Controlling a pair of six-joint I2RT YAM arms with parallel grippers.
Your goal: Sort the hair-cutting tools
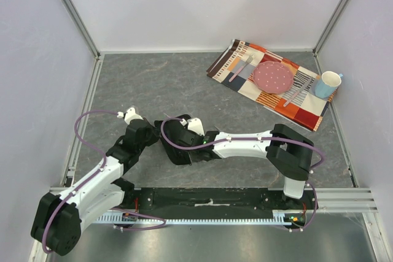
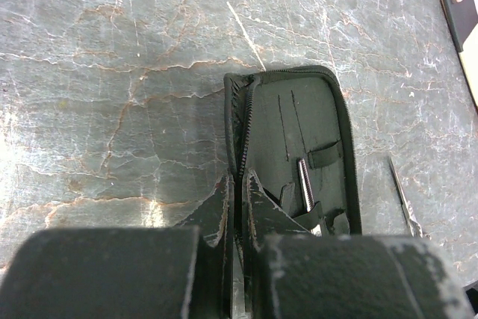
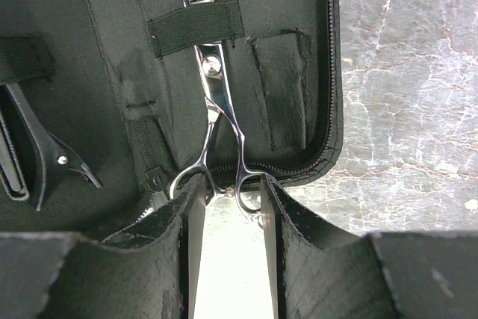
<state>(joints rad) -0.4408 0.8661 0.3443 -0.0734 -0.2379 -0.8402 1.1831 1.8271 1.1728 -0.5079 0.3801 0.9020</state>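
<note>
A black fabric case (image 2: 295, 117) lies open on the grey table. My left gripper (image 2: 237, 181) is shut on its zipper edge. Silver scissors (image 3: 216, 95) with a toothed blade sit under an elastic strap inside the case (image 3: 112, 42). Their ring handles stick out over the case's near edge. My right gripper (image 3: 230, 184) is open with a fingertip on each side of the handles. A black hair clip (image 3: 45, 162) is tucked in at the left. A thin silver tool (image 2: 399, 196) lies on the table right of the case. In the top view both grippers (image 1: 158, 134) (image 1: 174, 145) meet over the case.
At the back right a patterned placemat (image 1: 307, 105) carries a pink plate (image 1: 273, 77), a fork (image 1: 241, 67) and a knife (image 1: 299, 90), with a blue cup (image 1: 327, 84) beside them. White walls enclose the table on three sides.
</note>
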